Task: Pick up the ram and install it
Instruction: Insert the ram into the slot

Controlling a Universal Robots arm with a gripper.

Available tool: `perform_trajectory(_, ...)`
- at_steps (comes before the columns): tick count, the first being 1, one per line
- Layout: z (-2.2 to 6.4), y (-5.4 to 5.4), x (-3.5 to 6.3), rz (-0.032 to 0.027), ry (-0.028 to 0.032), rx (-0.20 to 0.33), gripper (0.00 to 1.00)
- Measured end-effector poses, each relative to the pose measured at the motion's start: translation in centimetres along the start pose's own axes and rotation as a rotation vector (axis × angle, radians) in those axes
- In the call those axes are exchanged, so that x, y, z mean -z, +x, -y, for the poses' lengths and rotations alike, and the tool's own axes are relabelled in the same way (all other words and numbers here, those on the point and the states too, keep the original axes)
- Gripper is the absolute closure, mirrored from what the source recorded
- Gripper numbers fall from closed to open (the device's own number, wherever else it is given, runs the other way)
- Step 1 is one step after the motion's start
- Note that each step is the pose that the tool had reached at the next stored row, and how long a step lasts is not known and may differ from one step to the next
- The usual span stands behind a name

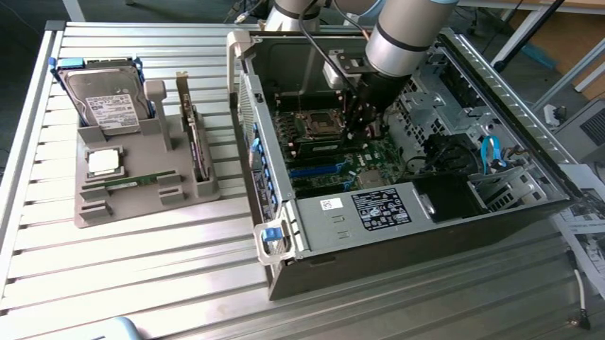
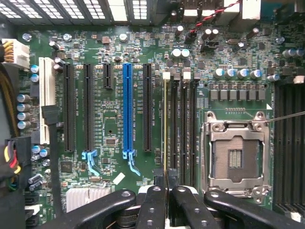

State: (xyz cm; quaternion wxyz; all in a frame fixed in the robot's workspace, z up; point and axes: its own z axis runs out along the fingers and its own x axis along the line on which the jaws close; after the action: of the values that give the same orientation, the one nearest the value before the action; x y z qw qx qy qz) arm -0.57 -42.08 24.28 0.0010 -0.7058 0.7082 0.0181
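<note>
The ram (image 2: 165,124) appears edge-on in the wrist view as a thin pale line running away from my fingers. It lies along the outermost of the black memory slots (image 2: 183,124), beside the empty processor socket (image 2: 233,157). My gripper (image 2: 165,190) is shut on the ram's near end, one black finger (image 2: 153,202) on each side. I cannot tell whether the ram touches the slot. In the exterior view my gripper (image 1: 362,133) reaches down into the open computer case (image 1: 283,234), just above the motherboard (image 1: 331,166).
A blue expansion slot (image 2: 127,109) and black slots lie beside the memory slots. On the exterior view's left, a grey holder (image 1: 142,195) carries a hard drive (image 1: 106,99), a silver chip (image 1: 104,161), a thin green stick (image 1: 127,182) and an upright card (image 1: 194,142). Case walls and cables surround the arm.
</note>
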Motion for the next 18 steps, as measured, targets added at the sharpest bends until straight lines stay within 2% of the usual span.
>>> perform_trajectory(7, -0.01, -0.02, 0.0, -0.0026, 0.0, 0.0, 0.88)
perform_trajectory(9, -0.01, -0.08, 0.02, -0.0089, 0.0, 0.0, 0.88)
perform_trajectory(12, -0.01, -0.19, 0.01, -0.0137, 0.0, 0.0, 0.88)
perform_trajectory(18, -0.01, -0.22, 0.01, -0.0139, 0.0, 0.0, 0.88)
